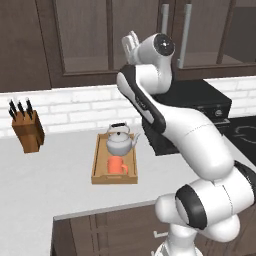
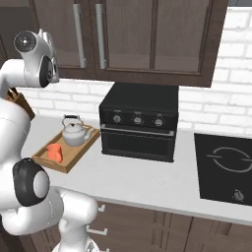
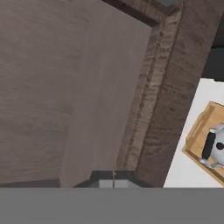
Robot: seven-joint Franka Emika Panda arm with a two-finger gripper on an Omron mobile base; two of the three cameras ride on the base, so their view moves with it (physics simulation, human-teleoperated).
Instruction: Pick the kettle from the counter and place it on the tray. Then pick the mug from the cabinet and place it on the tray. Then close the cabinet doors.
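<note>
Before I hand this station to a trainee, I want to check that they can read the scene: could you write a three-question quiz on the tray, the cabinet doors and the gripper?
1. True or false: the kettle and the mug both sit on the tray.
2. What stands on the counter left of the tray in the left base view?
A. a toaster
B. a knife block
C. a bowl
3. Fill in: the gripper is ____, up against a cabinet door.

Key
1. True.
2. B: the knife block.
3. Shut; its fingertips meet at the bottom of the hand view, with nothing between them.
</note>
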